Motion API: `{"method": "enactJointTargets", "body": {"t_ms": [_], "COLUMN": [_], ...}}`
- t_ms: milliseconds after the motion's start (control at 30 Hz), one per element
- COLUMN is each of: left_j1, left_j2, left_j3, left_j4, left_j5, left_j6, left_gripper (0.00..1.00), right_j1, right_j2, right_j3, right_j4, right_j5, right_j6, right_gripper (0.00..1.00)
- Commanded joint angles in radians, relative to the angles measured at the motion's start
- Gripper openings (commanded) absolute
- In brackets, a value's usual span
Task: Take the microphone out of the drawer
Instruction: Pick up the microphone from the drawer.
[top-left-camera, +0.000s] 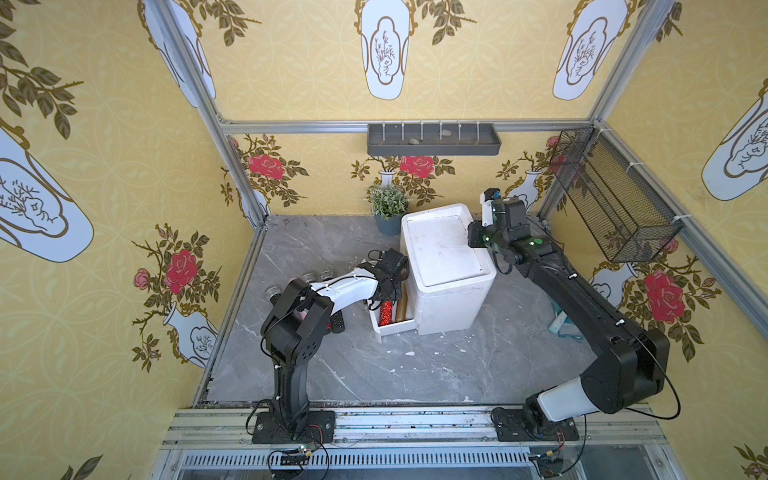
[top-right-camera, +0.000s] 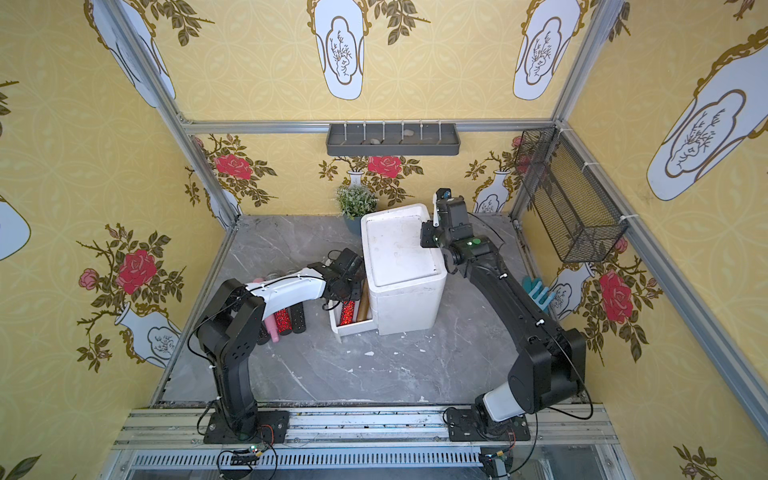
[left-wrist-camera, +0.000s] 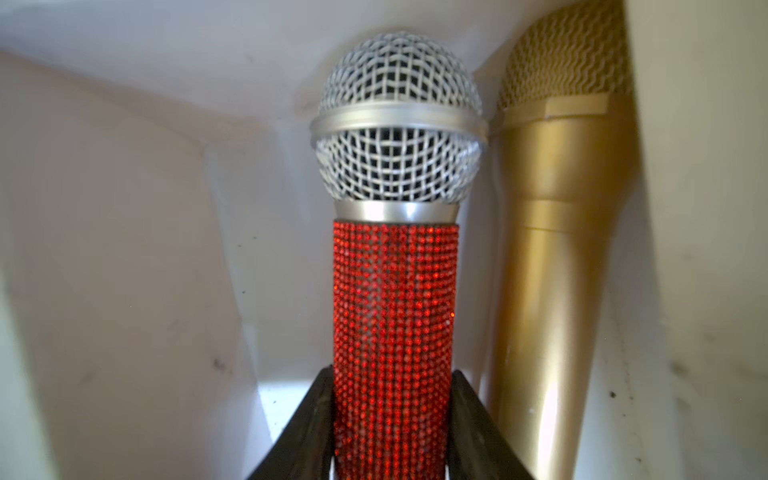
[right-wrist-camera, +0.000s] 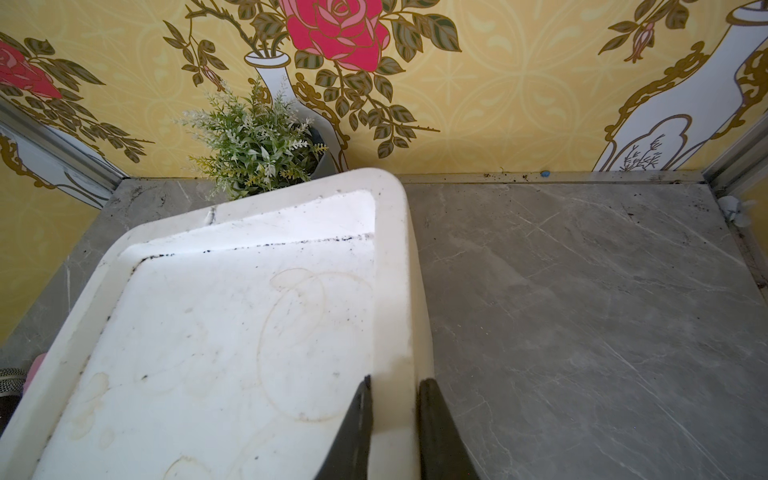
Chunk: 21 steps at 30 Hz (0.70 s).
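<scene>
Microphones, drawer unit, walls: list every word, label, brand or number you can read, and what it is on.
None can be read: the red microphone, gold microphone and drawer unit bear no lettering, the wallpaper shows only pictures, and any print on the circuit board is too small to read.

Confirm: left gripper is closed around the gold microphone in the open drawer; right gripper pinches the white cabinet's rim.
Not the gold microphone: the left wrist view shows the left gripper around the red microphone, the gold one lying beside it. The drawer is open, and the right gripper does pinch the white cabinet by its rim.
</scene>
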Motion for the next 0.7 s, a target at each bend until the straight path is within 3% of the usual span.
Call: {"method": "enactJointTargets", "body": {"t_ms": [0,167,667], "left_j1": [-0.002,-0.002,-0.002], "left_j2": [-0.023,-0.074,-0.229], "left_j3": [-0.021,-0.052,-0.103], "left_j4": [-0.004,0.056,0.129], "left_j5": [-0.011,-0.007,-0.061], "left_j6": [-0.032,-0.095,-0.123], "left_gripper": [0.32,0.29,0.27], "right_j1": [-0.001,0.000,0.001], "right_j2": [0.017,0.019,0.019], "right_j3": [-0.013,-0.008,-0.001], "right_j4": [-0.199,-0.203,-0.207], "right_j5": [0.008,0.008,0.004], "right_j6": [0.032,0.030,0.025], "right_gripper": [0.07,0.07,0.07]}}
